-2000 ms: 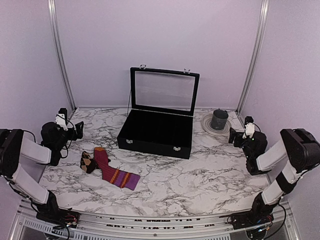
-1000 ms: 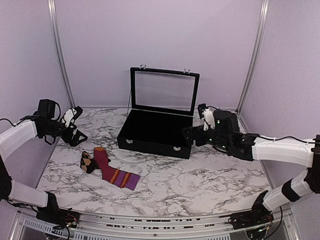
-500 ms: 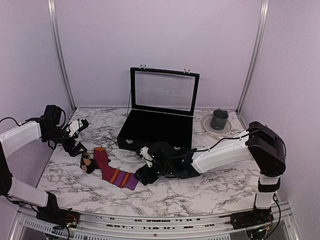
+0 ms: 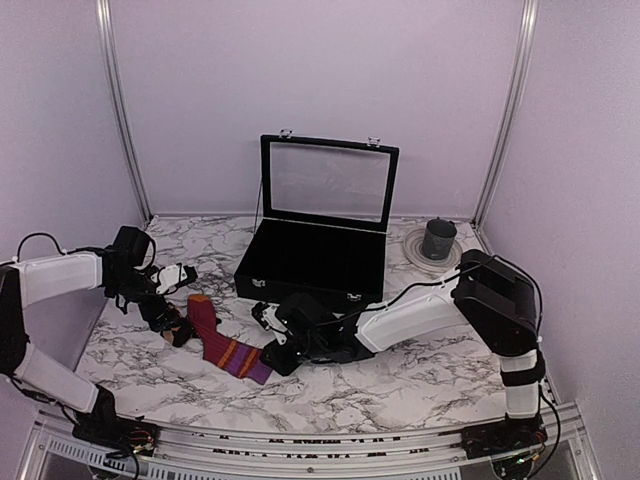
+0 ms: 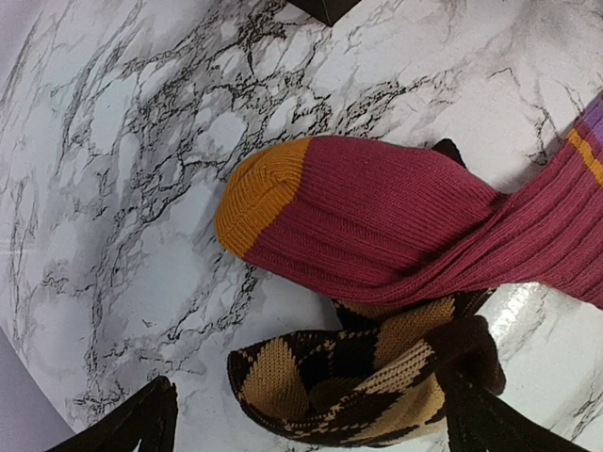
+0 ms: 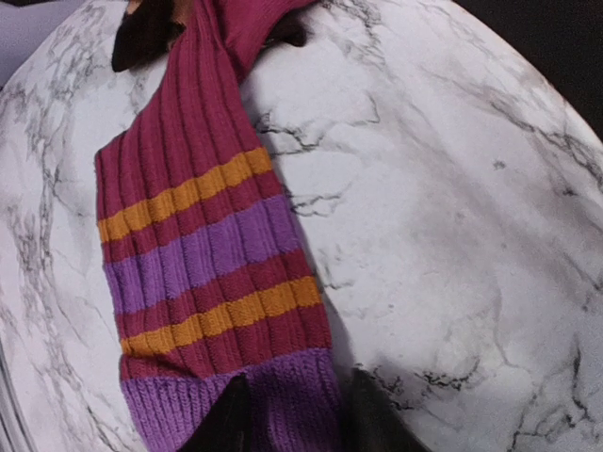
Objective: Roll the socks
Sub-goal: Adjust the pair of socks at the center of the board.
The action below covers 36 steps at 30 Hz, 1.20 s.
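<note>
The magenta sock (image 6: 207,217) was stretched flat, its purple end (image 6: 283,395) taken between the fingers of the right claw (image 6: 294,424). That claw was seen half closed, but whether the fabric was truly pinched could not be told. The argyle sock (image 5: 349,386) was bunched partly under the magenta one's far end, directly below the left claw (image 5: 311,419), which was spread wide and empty. For a tight roll, it was judged, the whole purple edge should be gathered and turned squarely, with the far end pinned. Sliding was to be expected on the smooth marbled desk (image 4: 400,370). Beyond the right claw an open black case (image 4: 320,255) was set, and lilac walls closed everything in.
</note>
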Each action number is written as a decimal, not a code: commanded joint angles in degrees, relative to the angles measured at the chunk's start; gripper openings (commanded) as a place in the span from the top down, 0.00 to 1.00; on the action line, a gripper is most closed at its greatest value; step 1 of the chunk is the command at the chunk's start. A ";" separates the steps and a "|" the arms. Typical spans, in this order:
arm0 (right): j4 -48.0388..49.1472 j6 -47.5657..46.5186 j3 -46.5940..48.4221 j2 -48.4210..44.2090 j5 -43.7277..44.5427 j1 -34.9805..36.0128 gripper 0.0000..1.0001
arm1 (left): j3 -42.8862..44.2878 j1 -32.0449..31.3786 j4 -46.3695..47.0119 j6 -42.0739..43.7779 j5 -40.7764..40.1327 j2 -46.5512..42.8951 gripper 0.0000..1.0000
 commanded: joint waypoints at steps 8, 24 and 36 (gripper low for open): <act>-0.81 2.26 -9.14 -7.08 4.58 -3.01 1.00 | -3.27 -1.06 6.73 2.27 -10.32 2.58 0.03; 0.17 7.33 -28.43 -30.05 3.48 -7.28 0.48 | 6.11 -1.33 -7.35 -4.60 -1.35 -3.49 0.01; -11.38 2.95 -12.60 -20.62 2.73 -16.18 0.61 | 12.83 -3.96 -14.61 -7.89 5.69 -3.56 0.01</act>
